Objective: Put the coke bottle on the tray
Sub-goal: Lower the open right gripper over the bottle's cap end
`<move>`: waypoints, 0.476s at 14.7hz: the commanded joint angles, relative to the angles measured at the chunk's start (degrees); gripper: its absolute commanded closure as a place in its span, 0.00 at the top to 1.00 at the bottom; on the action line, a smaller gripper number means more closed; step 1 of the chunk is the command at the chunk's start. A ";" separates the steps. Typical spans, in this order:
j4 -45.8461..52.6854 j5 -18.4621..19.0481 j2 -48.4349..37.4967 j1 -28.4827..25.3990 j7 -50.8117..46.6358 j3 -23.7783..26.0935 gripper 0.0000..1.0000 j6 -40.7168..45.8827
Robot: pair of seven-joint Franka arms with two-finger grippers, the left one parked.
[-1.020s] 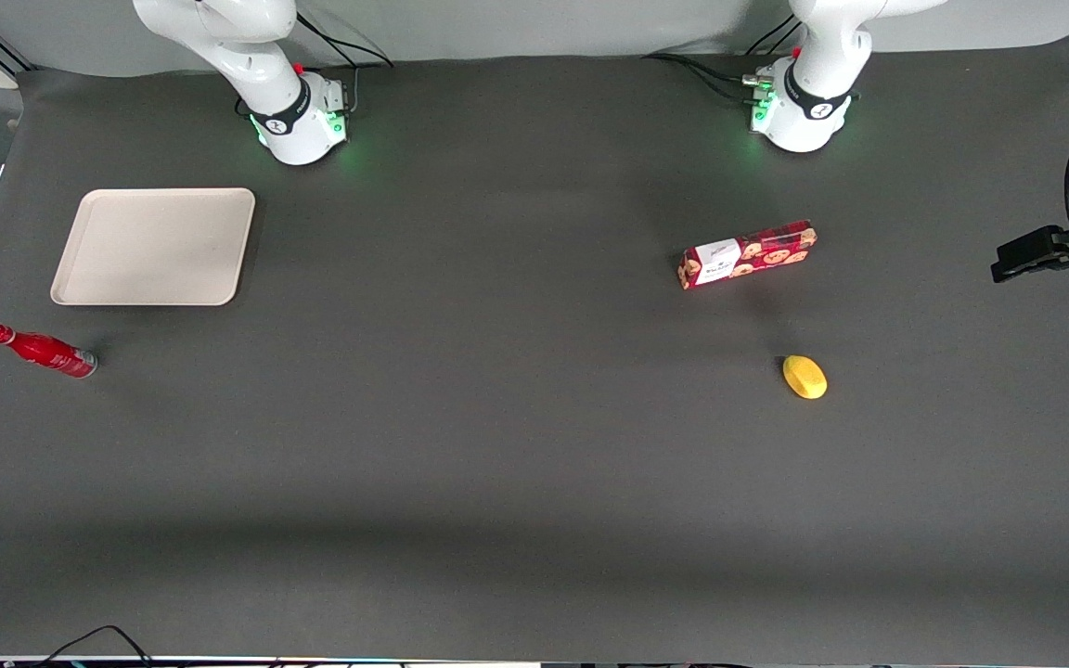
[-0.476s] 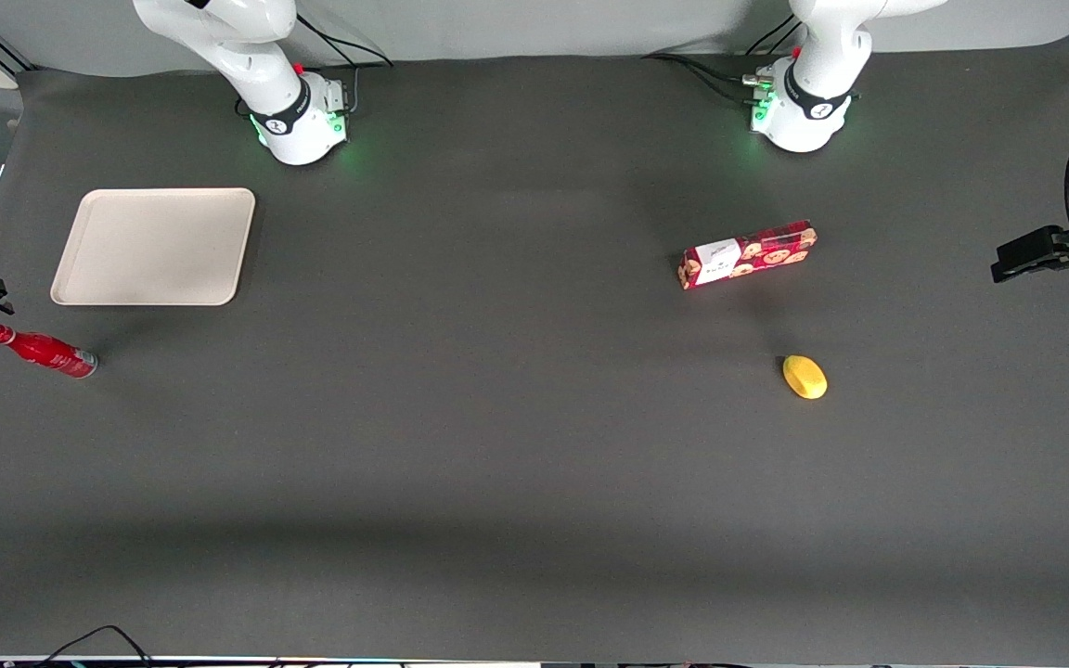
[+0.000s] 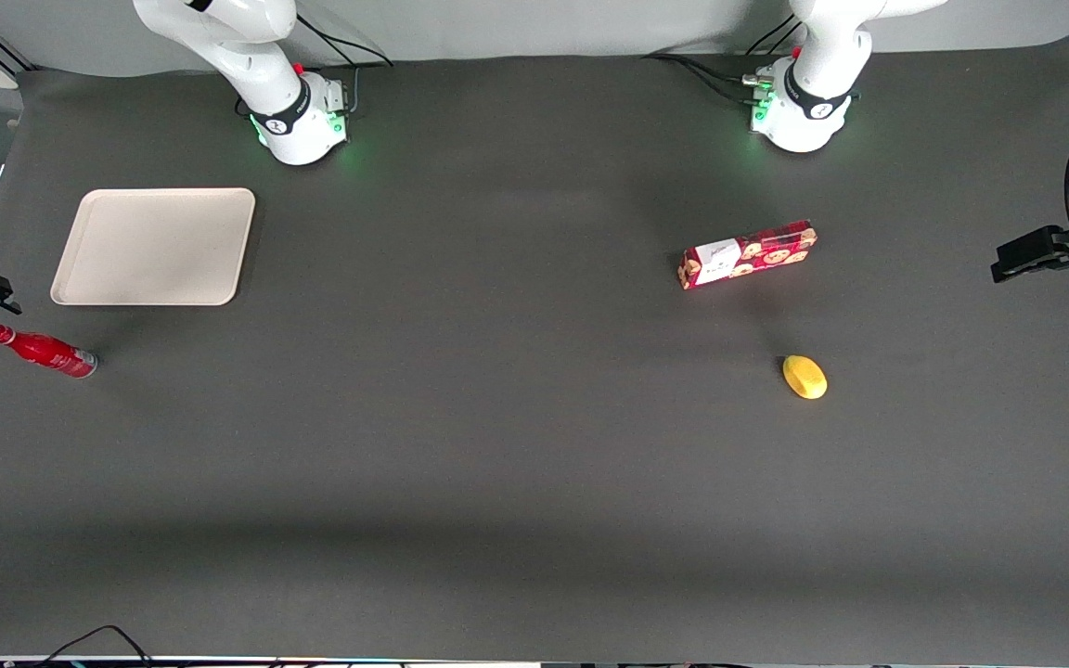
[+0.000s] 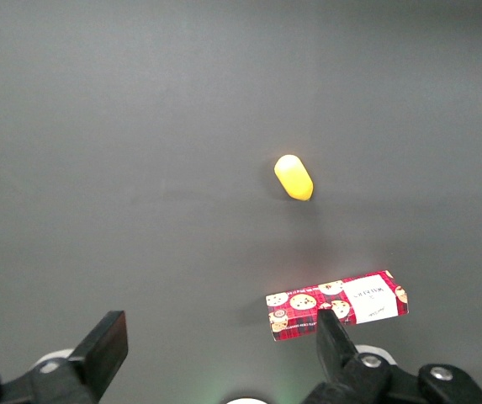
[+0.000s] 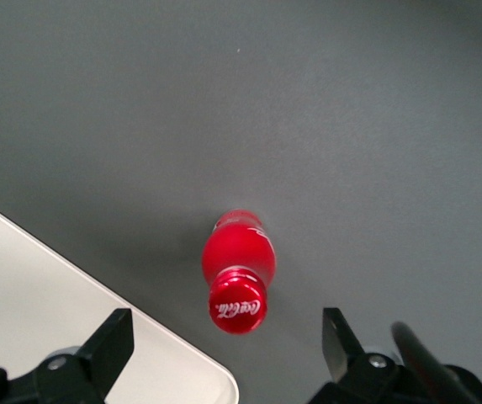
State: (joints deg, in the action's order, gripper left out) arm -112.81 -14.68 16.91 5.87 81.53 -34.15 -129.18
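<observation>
One coke bottle [image 3: 42, 351], which we record standing upright on the table [image 3: 497, 445], cap up, nearer the front camera than the tray [image 3: 154, 246] at the working arm's end; gripper [image 5: 224, 341] spread wide above its cap, holding and touching nothing.

The front view looks steeply down over the whole dark table [image 3: 497, 445]. Both wrist views face downward from nearer; the right one, above its spread-fingered gripper [image 5: 224, 345], shares the slim red coke bottle [image 5: 237, 276] [image 3: 43, 351] with the front view.
</observation>
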 commanded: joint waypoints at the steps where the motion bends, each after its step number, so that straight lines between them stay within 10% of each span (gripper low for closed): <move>1: 1.28 -1.84 2.60 -0.51 2.14 -0.40 0.99 -1.07; 7: 1.98 -1.66 3.04 -0.69 2.14 -0.40 0.73 -1.07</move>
State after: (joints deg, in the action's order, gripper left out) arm -112.15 -14.71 19.17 5.41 81.65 -34.11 -130.38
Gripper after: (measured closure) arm 0.145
